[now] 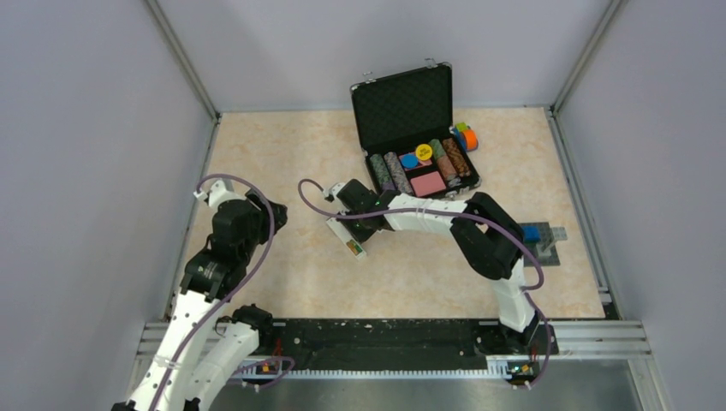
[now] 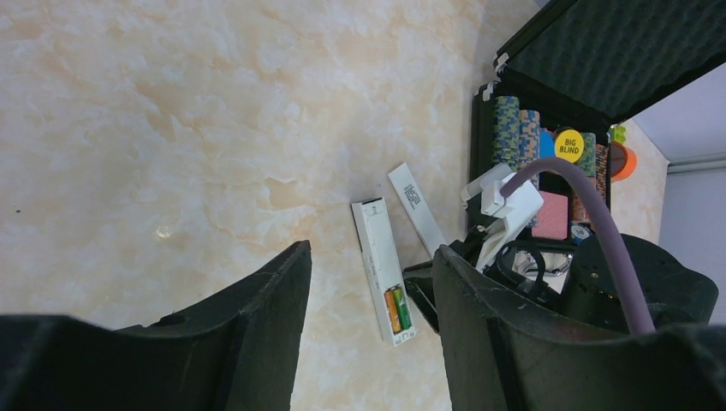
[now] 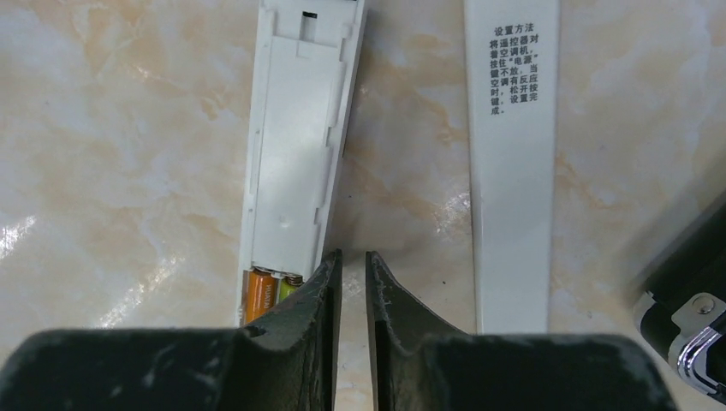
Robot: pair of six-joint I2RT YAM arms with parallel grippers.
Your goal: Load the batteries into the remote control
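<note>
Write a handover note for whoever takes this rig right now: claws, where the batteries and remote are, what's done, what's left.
Left claw: open, empty, above the table.
Right claw: nearly shut, holding nothing, tips beside the battery end of the remote control.
Batteries: both, orange and green, lie side by side in the remote's open compartment.
Back cover: off, lying flat on the table beside the remote.
Done: batteries appear loaded.
Left: probably check that they are seated, then refit the cover.
</note>
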